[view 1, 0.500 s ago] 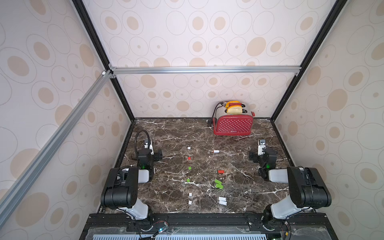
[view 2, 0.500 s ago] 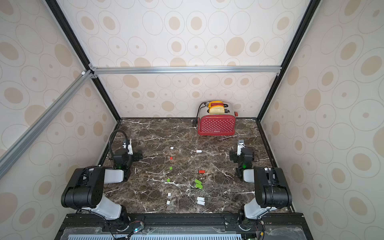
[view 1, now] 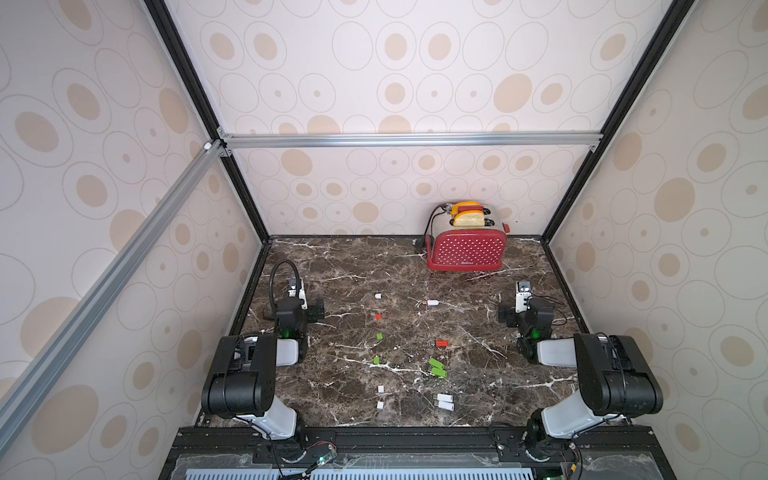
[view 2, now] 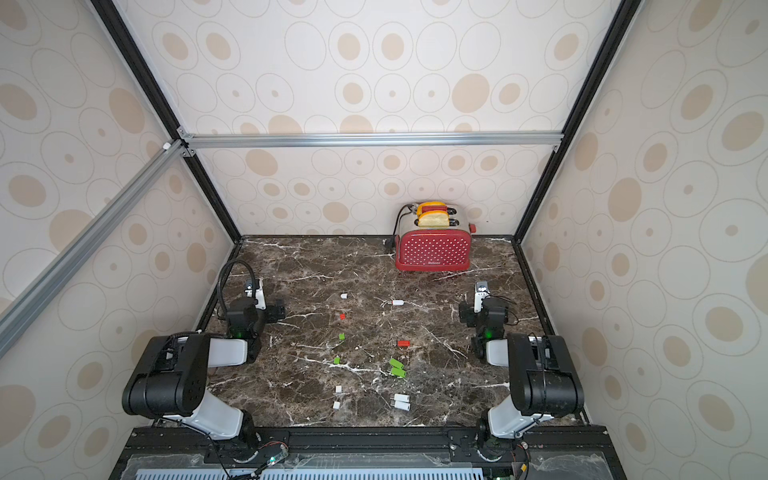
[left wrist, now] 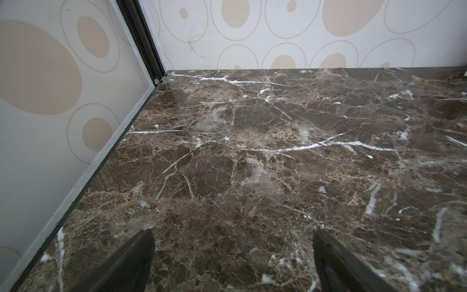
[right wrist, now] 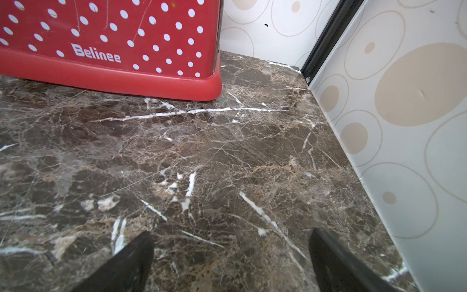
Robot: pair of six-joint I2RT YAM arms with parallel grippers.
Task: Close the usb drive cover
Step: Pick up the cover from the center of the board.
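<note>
Gaping wide and empty, the left gripper (left wrist: 233, 232) and right gripper (right wrist: 231, 232) sit clear of the loose pieces on the bench (view 1: 353, 266).

Facing the red toaster (view 1: 467, 251), the right gripper hangs over bare marble in front of its right end; the left gripper is well off to the toaster's left, by the side wall. In a top view, a white usb drive (view 1: 432, 303) lies nearest in front of the toaster. Farther from it come a red usb drive (view 1: 441, 343), two green usb drives (view 1: 435, 363) side by side, then a white pair (view 1: 444, 397). Small covers (view 1: 379, 336), white, red, green and white, line up left of the drives, apart from them.
</note>
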